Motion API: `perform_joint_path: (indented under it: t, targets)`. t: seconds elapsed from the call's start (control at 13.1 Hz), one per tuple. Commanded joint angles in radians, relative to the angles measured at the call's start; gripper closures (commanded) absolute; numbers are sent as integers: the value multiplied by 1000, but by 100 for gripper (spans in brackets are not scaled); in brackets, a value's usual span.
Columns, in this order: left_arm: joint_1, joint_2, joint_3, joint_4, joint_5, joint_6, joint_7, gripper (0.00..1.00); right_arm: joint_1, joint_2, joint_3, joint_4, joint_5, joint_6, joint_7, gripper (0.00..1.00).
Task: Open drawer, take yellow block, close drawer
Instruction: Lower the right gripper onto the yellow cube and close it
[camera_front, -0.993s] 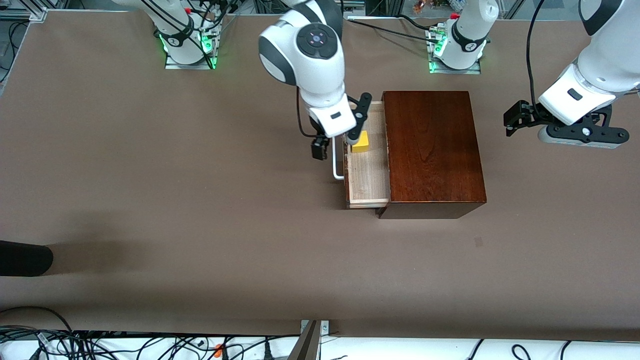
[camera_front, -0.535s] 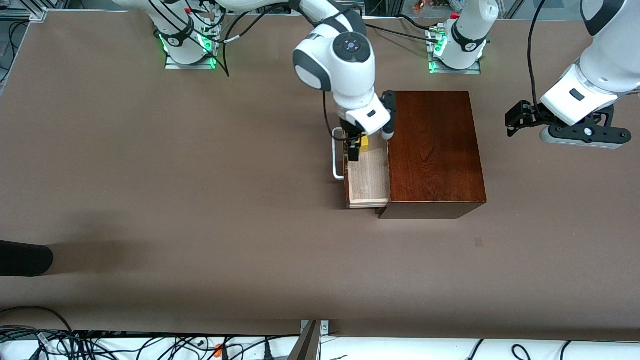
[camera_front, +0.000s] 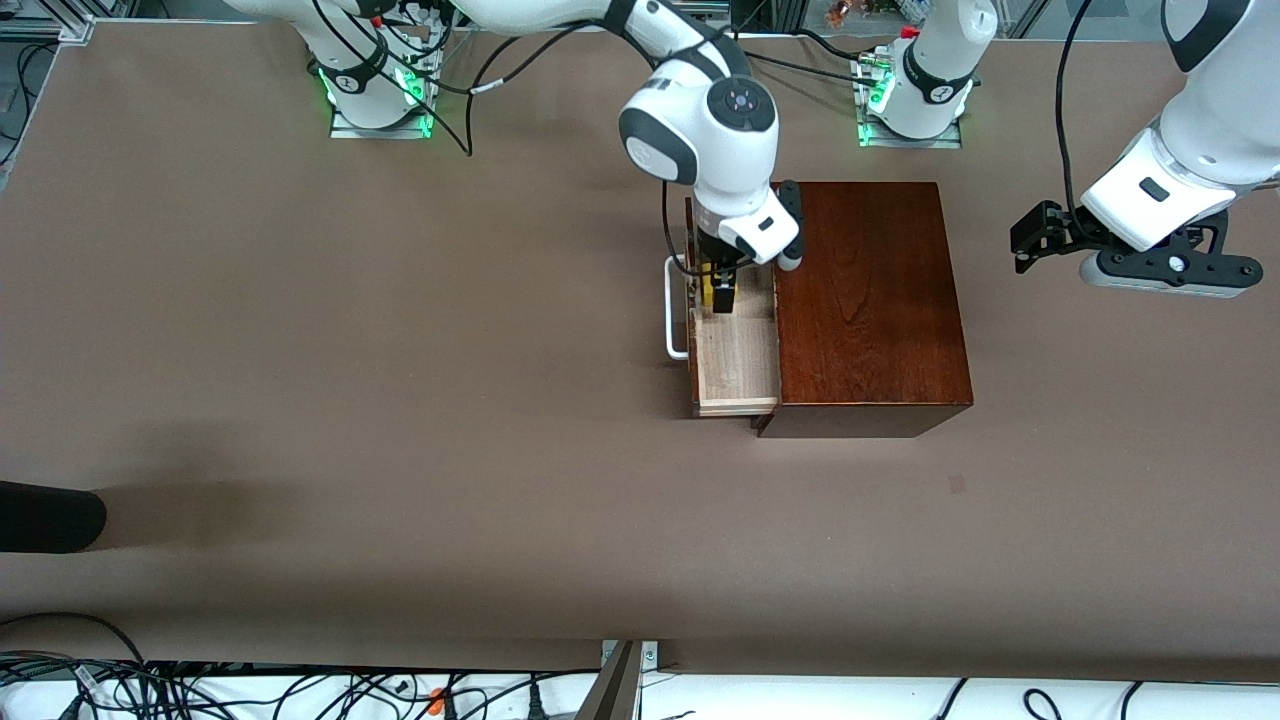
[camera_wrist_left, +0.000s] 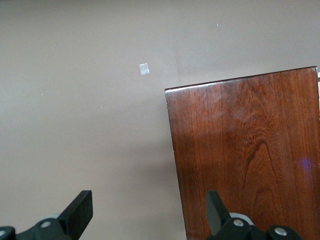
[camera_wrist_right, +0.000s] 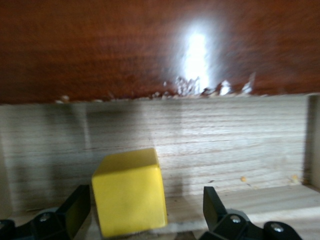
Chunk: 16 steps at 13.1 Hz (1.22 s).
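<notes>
The dark reddish-brown wooden box has its drawer pulled out toward the right arm's end of the table, showing its pale wood floor and white bar handle. My right gripper is down inside the drawer, open, with the yellow block between its fingers, close to one finger and apart from the other. Only a sliver of the block shows in the front view. My left gripper is open and empty, waiting in the air beside the box, over the table.
The box top fills part of the left wrist view. A small pale mark lies on the brown table nearer the front camera than the box. A dark object sits at the table edge on the right arm's end.
My right gripper has moved from beside the drawer handle to over the drawer and down into it, now straddling the yellow block. The left arm has stayed still.
</notes>
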<state>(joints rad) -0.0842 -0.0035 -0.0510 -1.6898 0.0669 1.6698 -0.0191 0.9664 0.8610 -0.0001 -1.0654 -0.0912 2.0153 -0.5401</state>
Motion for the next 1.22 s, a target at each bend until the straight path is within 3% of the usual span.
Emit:
perform_joint_path:
  t: [0.0,0.15,0.23,0.46,0.53,0.84,1.15]
  targets:
    - [1,8,0,16,7,-12,24,0,15,10,-6,33,-16,-27,5,0]
    - [3,8,0,16,7,-13,24,0,15,19,-8,33,-18,-23,5,1]
    - [3,8,0,16,7,-13,22,0,15,20,-8,33,-19,-24,3,18]
    - [3,8,0,16,7,-13,25,0,15,18,-8,33,-19,-29,8,88]
    - [3,8,2,16,7,-15,30,0,14,15,-9,35,-19,-29,11,100]
    - [3,8,2,16,7,-15,36,0,14,-14,-11,51,-16,-69,119,100]
    - [3,8,0,16,7,-15,36,0,3,-83,-12,140,-10,-202,153,100]
